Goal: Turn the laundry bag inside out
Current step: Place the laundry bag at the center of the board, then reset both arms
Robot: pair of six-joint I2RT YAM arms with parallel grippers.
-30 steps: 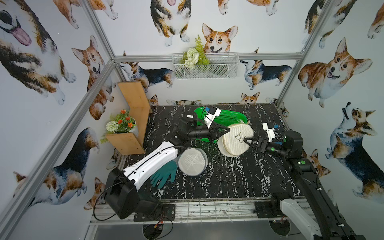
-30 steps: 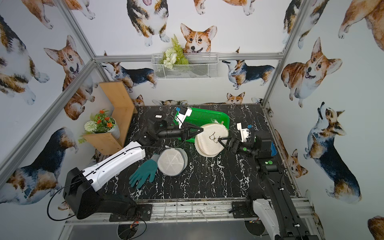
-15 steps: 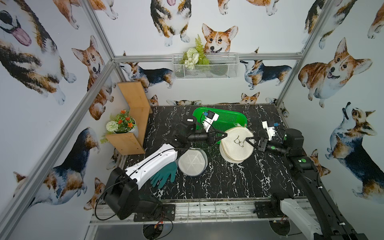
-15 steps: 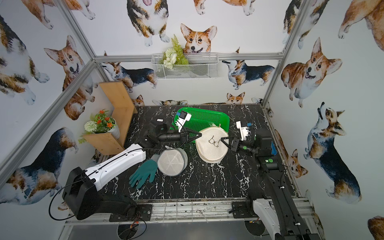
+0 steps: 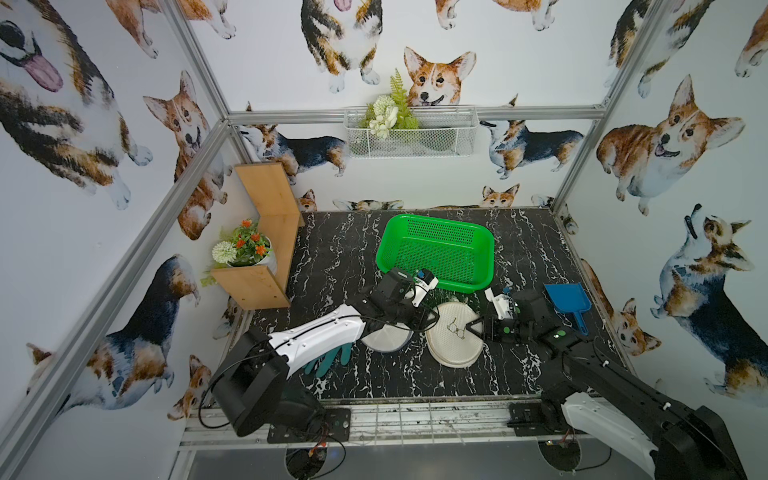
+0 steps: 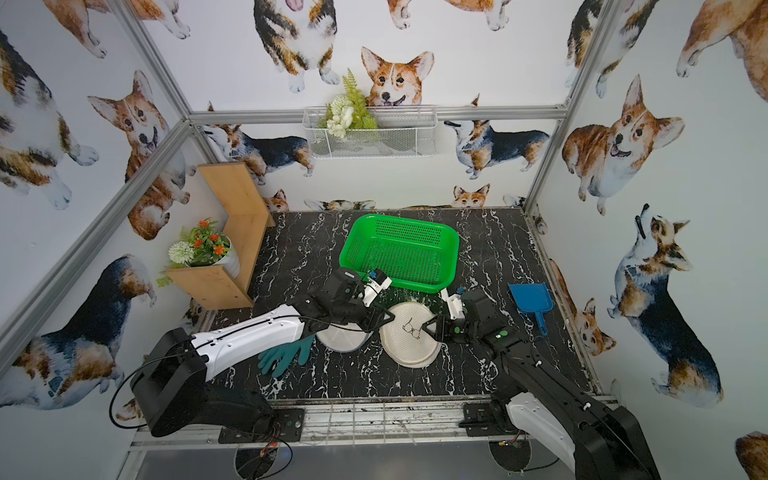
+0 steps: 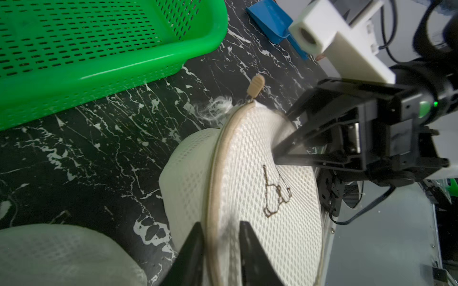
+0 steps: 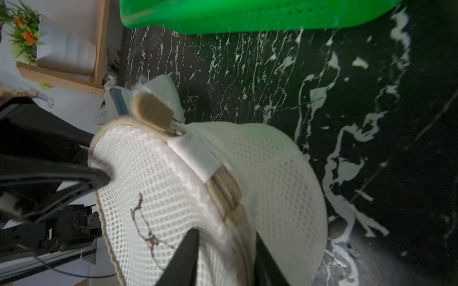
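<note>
The laundry bag (image 5: 455, 340) (image 6: 409, 336) is a round white mesh pouch with a beige zipper rim and a small brown embroidery on its face. It rests on the black marble table between my two grippers. My left gripper (image 5: 432, 320) (image 7: 220, 224) is at its left edge, open, with the zipper rim running between the fingers. My right gripper (image 5: 471, 326) (image 8: 225, 232) is at the opposite edge, open, its fingers straddling the thick zipper seam. The bag (image 7: 260, 185) (image 8: 173, 185) fills both wrist views, and the beige zipper pull (image 7: 256, 86) sticks out at the far rim.
A second white mesh dome (image 5: 386, 336) lies under my left arm, with a teal glove (image 5: 328, 361) to the left of it. A green basket (image 5: 380, 257) stands behind the bag. A blue scoop (image 5: 567, 297) is at the right. A wooden shelf with a flower pot (image 5: 249, 257) is at the left.
Both arms brought the bag down and toward the front of the table. The jaws on both sides, pinched on the rim before, now stand apart around it.
</note>
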